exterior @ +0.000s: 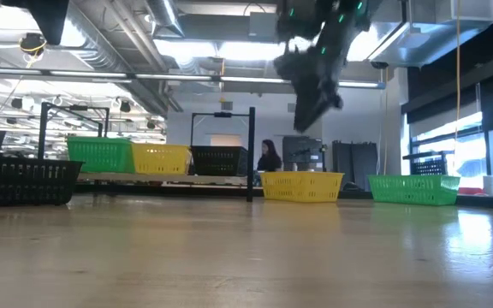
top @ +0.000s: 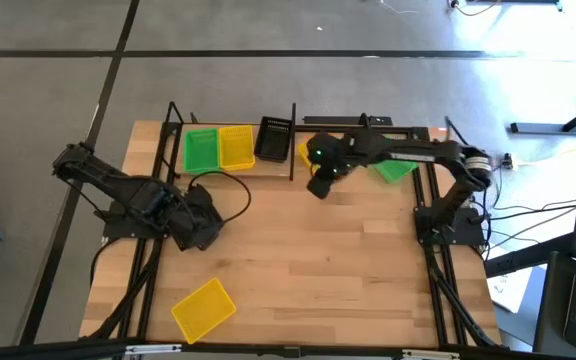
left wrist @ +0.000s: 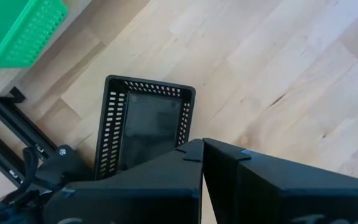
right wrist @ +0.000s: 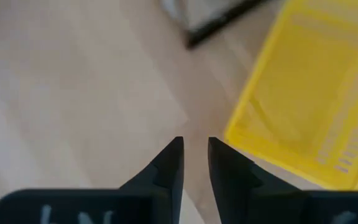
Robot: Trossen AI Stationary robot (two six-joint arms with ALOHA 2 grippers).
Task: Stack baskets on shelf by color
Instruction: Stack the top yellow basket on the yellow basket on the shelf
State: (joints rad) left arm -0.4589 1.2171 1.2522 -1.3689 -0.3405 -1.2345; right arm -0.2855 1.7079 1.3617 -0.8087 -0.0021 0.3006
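High view hides much: the right arm covers most of a yellow basket (top: 305, 152) at 12 o'clock and part of a green basket (top: 396, 170) at 1 o'clock, both lying on the table (top: 318, 260) off the shelf's end. The shelf (top: 230, 150) runs along the far edge at 11 to 12 o'clock, carrying a green basket (top: 201, 149), a yellow one (top: 236, 146) and a black one (top: 273, 140) side by side. Another yellow basket (top: 204, 307) sits alone near the front edge at 7 o'clock.

The right gripper (right wrist: 194, 163) hangs above the table beside the half-hidden yellow basket (right wrist: 309, 106), fingers nearly together with a thin gap, holding nothing. White marks on its body are cut off and unreadable.

The left gripper (left wrist: 202, 163) rests at 9 o'clock over a black basket (left wrist: 143, 127), its fingers pressed together and empty; in the high view the arm conceals that basket.

Low view cuts off the black basket (exterior: 20, 181) at the frame's left edge. Behind the light-wood tabletop lies an open room with ceiling ducts and strip lights, windows at 3 o'clock, and a person (exterior: 269, 158) far back, too small to make out
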